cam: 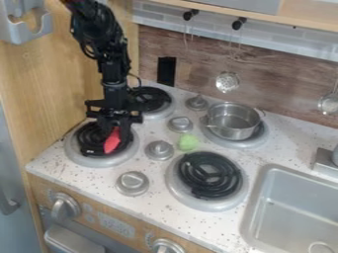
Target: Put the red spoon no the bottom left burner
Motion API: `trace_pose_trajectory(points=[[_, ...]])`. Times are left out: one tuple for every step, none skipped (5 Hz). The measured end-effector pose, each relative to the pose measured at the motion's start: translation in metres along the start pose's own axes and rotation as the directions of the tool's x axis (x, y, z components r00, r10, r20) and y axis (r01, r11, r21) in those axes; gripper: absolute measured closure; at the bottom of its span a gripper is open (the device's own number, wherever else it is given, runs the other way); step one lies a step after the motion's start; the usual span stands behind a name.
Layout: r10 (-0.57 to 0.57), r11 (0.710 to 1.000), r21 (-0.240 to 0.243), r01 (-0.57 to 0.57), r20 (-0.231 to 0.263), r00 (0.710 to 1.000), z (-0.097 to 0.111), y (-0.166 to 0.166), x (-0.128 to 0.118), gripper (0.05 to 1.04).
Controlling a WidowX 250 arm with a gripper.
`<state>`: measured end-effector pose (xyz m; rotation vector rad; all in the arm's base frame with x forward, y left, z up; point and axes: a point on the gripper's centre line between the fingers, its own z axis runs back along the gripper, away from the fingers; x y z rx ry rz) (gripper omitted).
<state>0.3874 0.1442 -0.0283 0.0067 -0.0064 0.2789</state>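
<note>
Red spoon [112,142], on or just above the white stovetop's [153,170] bottom left burner [99,161], right under the black gripper [114,129]; whether that's clamped or apart, I can't tell from here. Looks light and stiff, maybe slick; I'd pinch the handle, near the bowl.

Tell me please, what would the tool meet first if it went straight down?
Likely the bottom left burner's black coil; the red spoon, right at the tool, may touch that coil first. Depth is unclear.
</note>
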Motion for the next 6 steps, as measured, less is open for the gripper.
trace_pose_trajectory(points=[[-0.012, 1.0, -0.011, 0.012, -0.028, 1.0, -0.001, 0.006, 0.001, 0.65], [-0.022, 0.999, -0.041, 0.021, -0.026, 0.999, -0.002, 0.006, 0.0, 0.341], [-0.042, 0.996, -0.075, 0.041, -0.018, 0.999, -0.002, 0.003, -0.007, 0.083], [-0.05, 0.996, -0.075, 0.054, 0.061, 0.997, 0.031, -0.001, -0.011, 0.072], [-0.082, 0.995, -0.052, 0.089, 0.122, 0.989, 0.059, -0.011, -0.017, 0.082], [-0.145, 0.988, -0.043, 0.151, 0.13, 0.981, 0.063, -0.024, -0.019, 0.084]])
